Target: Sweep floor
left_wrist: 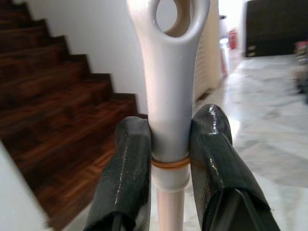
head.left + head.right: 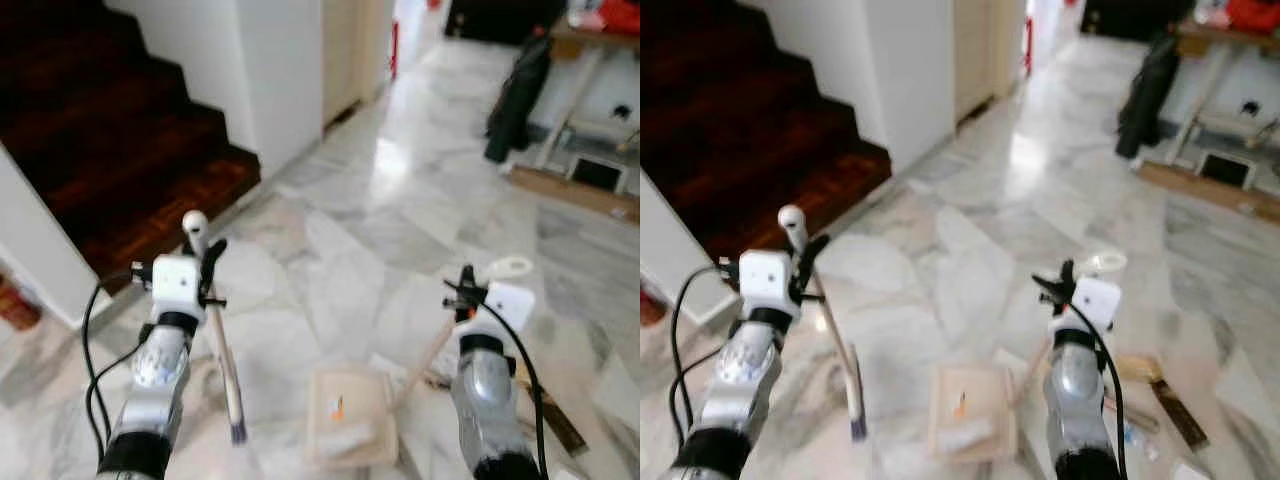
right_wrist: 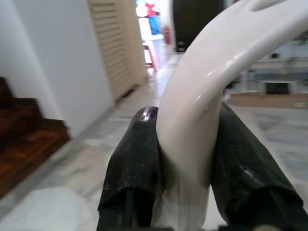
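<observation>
The broom [image 2: 222,345] is clamped in the left hand [image 2: 205,262] and the dustpan [image 2: 350,413] handle in the right hand [image 2: 466,290], with apparent debris collected and scraps [image 2: 1160,395] left on the floor [image 2: 400,200].

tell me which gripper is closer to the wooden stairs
Left. The left gripper, shut on the broom handle, is just in front of the wooden stairs; the right gripper, holding the dustpan handle, is farther across the marble floor.

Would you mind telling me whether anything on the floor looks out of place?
Yes: loose litter lies scattered on the marble floor beside the right hand, outside the dustpan, which already holds some scraps.
</observation>
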Available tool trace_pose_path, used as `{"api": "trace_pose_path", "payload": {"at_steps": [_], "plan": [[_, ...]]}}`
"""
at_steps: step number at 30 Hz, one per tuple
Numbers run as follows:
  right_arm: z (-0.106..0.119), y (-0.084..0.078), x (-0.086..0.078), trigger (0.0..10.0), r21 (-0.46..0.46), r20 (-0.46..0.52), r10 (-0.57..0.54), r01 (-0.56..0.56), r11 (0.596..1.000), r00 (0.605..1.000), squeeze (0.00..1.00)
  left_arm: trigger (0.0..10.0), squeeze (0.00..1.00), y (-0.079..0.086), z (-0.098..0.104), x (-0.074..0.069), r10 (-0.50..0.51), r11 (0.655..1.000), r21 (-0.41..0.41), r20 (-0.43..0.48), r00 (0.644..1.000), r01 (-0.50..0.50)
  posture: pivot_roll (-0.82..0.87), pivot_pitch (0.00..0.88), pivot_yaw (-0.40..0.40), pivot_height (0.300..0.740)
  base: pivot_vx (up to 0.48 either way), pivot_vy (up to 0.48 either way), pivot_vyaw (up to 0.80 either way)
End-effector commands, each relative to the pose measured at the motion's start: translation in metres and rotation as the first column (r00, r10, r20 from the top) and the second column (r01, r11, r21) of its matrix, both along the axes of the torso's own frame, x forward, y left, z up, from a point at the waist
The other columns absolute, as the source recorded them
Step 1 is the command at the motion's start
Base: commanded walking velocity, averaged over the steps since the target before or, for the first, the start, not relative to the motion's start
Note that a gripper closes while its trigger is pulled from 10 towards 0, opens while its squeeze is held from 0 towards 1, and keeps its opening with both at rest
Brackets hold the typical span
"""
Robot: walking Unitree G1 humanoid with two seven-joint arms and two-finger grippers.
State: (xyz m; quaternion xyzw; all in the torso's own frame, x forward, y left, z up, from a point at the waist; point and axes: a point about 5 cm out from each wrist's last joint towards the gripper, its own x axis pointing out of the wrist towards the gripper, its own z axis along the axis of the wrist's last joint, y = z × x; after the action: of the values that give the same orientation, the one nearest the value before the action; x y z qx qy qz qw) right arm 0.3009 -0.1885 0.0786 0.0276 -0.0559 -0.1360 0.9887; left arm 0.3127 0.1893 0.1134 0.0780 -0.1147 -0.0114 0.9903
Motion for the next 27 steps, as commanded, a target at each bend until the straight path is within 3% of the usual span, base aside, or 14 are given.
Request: {"api": "trace_pose_path", "payload": {"at_steps": [1,27], "plan": [[0.0124,-0.0041,0.0022,10.0,0.008,0.058,-0.019,0.019,1.0,0.998,0.0,10.0,0.0,-0.0032,0.012,0.0022,-0.015,1.0,0.001,0.048,0.999,0.015,0.01,0.0,0.057,0.74,0.0,0.0,0.8],[0.0117,-0.005,-0.0005,10.0,0.005,0.043,-0.024,0.024,1.0,0.999,0.0,10.0,0.0,-0.0018,0.0145,0.0001,-0.009,1.0,0.008,0.039,0.999,0.009,0.02,0.057,0.047,0.74,0.0,0.0,0.65]]}}
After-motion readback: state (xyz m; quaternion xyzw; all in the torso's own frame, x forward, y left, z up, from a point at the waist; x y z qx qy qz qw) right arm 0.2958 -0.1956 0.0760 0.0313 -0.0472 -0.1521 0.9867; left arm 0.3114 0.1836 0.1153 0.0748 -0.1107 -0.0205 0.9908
